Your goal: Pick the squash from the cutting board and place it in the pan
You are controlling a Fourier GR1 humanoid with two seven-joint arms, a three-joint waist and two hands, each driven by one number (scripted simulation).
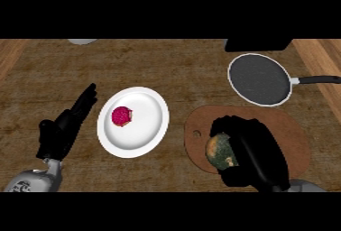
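With the right hand (256,155) curling its fingers around the squash (218,151) on the cutting board (293,135), lifting straight up before swinging far toward the pan (260,79) seems wisest.

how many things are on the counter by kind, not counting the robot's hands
plate: 1
pink doughnut on the plate: 1
cutting board: 1
squash on the board, under the right hand: 1
pan: 1
black object at the far edge: 1
pale round object at the far edge: 1
total: 7
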